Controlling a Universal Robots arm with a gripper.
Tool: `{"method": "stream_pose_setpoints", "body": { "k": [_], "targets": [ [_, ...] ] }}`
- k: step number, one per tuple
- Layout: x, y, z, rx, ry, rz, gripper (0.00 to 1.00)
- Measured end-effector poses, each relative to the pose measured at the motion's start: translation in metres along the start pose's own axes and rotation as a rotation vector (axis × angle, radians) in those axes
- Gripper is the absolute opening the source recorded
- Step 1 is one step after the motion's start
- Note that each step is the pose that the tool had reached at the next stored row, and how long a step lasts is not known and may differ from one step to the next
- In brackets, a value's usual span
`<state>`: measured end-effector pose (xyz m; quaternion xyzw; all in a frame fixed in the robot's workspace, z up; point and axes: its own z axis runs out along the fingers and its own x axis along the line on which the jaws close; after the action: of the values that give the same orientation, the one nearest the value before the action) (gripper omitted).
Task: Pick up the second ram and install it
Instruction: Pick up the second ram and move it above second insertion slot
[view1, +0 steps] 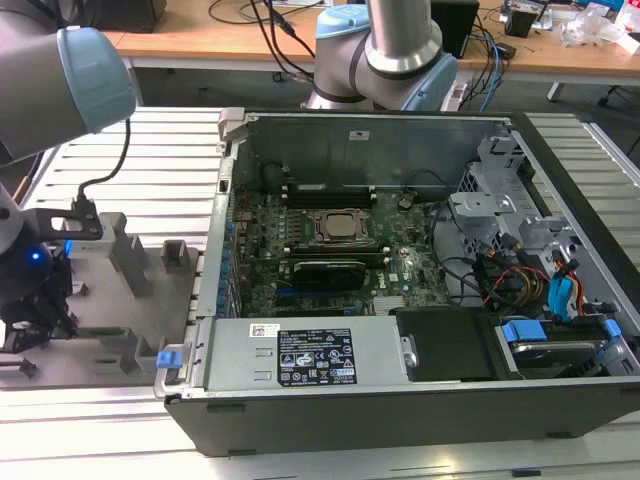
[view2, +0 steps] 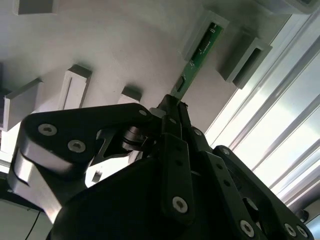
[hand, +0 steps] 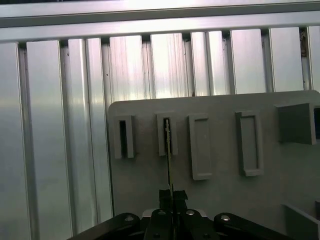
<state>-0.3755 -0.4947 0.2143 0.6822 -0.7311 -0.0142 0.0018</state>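
The second ram (view2: 197, 55) is a thin green strip standing on edge in a slotted block of the grey tray (view2: 125, 50). In the first wrist view I see the ram (hand: 168, 150) edge-on as a thin line rising from the tray (hand: 220, 200). My gripper (view2: 172, 107) has its black fingers closed around the strip's near end, and the first wrist view shows the gripper (hand: 172, 196) pinching the same edge. In the exterior view the gripper (view1: 40, 320) hangs low over the tray (view1: 100, 300) at the exterior view's left, apart from the open computer case (view1: 400, 400).
The motherboard (view1: 300, 250) lies inside the case, with a processor socket (view1: 335, 225), cables and drive bays (view1: 540, 290) toward the exterior view's right. Several upright grey blocks (view1: 130, 260) stand on the tray. Ribbed aluminium table (hand: 60, 125) surrounds the tray.
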Motion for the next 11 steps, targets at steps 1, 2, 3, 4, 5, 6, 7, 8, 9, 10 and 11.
{"method": "stream_pose_setpoints", "body": {
  "k": [1, 2, 3, 4, 5, 6, 7, 8, 9, 10, 11],
  "targets": [
    [0.0, 0.0, -0.0007, 0.0, -0.0001, 0.0, 0.13],
    [-0.0001, 0.0, -0.0017, 0.0002, -0.0001, 0.0, 0.13],
    [-0.0001, 0.0001, -0.0033, 0.0001, -0.0001, 0.0, 0.13],
    [-0.0001, 0.0001, -0.0055, 0.0, 0.0, 0.0, 0.13],
    [-0.0001, 0.0001, -0.0066, 0.0001, -0.0001, 0.0, 0.13],
    [-0.0002, 0.0001, -0.0076, 0.0001, -0.0002, 0.0, 0.13],
    [-0.0002, 0.0002, -0.0083, 0.0001, -0.0001, 0.0, 0.13],
    [-0.0002, 0.0002, -0.0094, 0.0, 0.0, 0.0, 0.13],
    [-0.0002, 0.0002, -0.0102, 0.0001, -0.0001, 0.0, 0.13],
    [-0.0002, 0.0002, -0.0109, 0.0001, -0.0001, 0.0, 0.13],
    [-0.0002, 0.0003, -0.0123, 0.0001, 0.0, 0.0, 0.13]
  ]
}}
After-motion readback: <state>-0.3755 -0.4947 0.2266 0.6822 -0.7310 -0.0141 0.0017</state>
